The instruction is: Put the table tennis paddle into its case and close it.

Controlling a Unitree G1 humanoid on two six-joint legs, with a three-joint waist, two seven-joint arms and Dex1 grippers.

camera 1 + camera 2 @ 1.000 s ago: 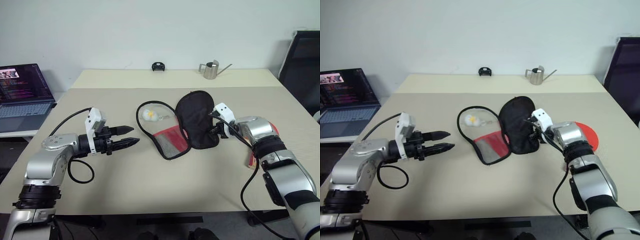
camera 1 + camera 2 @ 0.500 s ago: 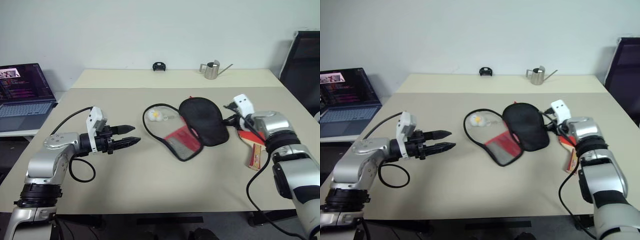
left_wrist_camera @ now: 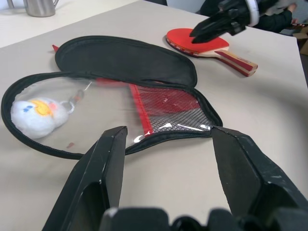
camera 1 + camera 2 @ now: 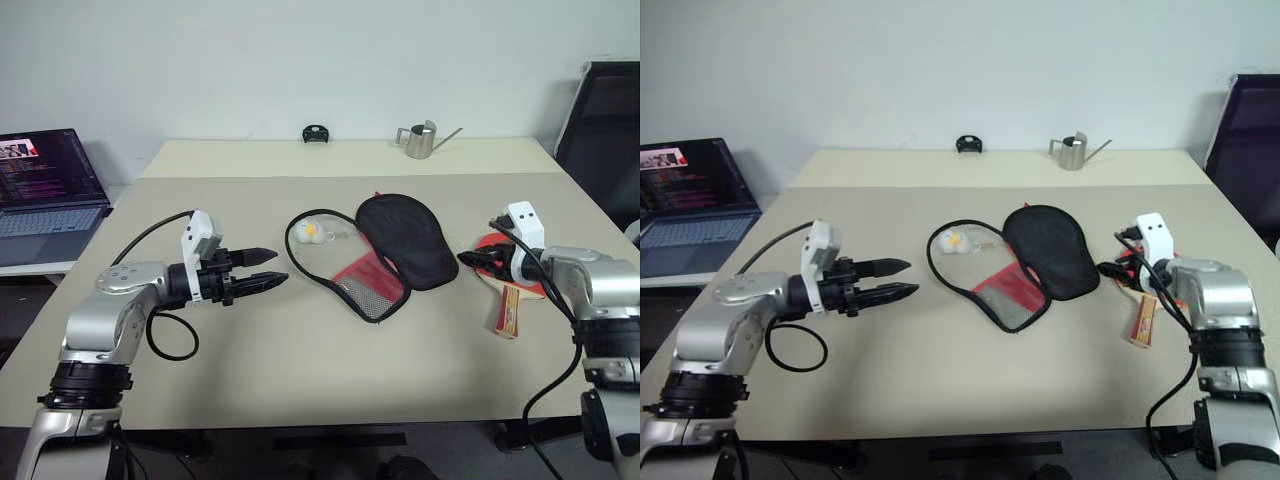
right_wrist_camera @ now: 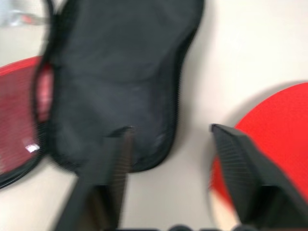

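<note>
Black fingers of the left gripper (image 4: 262,270) stand apart with nothing between them, the arm stretched low over the beige table (image 4: 300,380) and the gripper pointing roughly level toward the case (image 4: 375,250). A black cable loops under this forearm. Just ahead of the left fingertips, with bare table between, lies the case, unzipped and spread flat in two halves: the half nearer these fingers shows a clear panel, a red mesh pocket (image 3: 166,103) and the white-yellow fluffy charm (image 3: 33,111) lying inside its zip edge; the farther half shows its black lining facing up. Neither gripper touches the case.

Beyond the case, toward the right gripper (image 4: 478,260), lies the table tennis paddle (image 4: 505,290), flat on the table, red face up, its striped wooden handle pointing toward the table's near edge. The right arm is bent at the elbow with the wrist angled down; its fingers stand apart and empty, hovering over the inner edge of the paddle's red face, tips directed at the gap between paddle and case. In the right wrist view the black lining lies ahead of one finger and the red face behind the other.
</note>
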